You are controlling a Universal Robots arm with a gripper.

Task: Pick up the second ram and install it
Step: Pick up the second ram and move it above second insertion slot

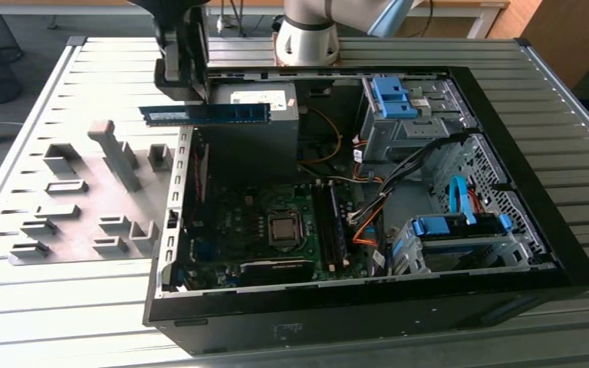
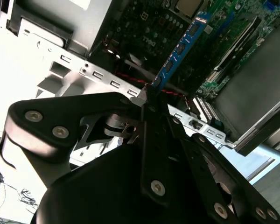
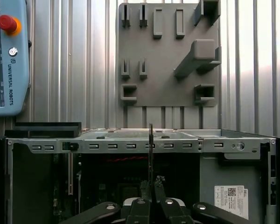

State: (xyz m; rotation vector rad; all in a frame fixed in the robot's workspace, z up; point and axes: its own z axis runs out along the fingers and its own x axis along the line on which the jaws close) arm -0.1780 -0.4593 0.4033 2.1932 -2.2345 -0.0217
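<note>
- Beneath the black two-finger gripper (image 1: 175,98): open black metal computer case (image 1: 356,314), dark green motherboard (image 1: 233,215) exposed inside.
- Beside the gripper and lower, off the case: flat grey fixture plate (image 3: 163,70) with raised slots.
- Fingers pinched on about the middle of the stick.
- Held level above the case's rim: long thin blue circuit-board ram stick (image 1: 223,113).
- Probably light, stiff and fragile; best gripped by bare board edges, clear of chips.

Black gripper (image 2: 147,99), silver screws (image 2: 157,187); pale-grey arm (image 1: 305,34).
</note>
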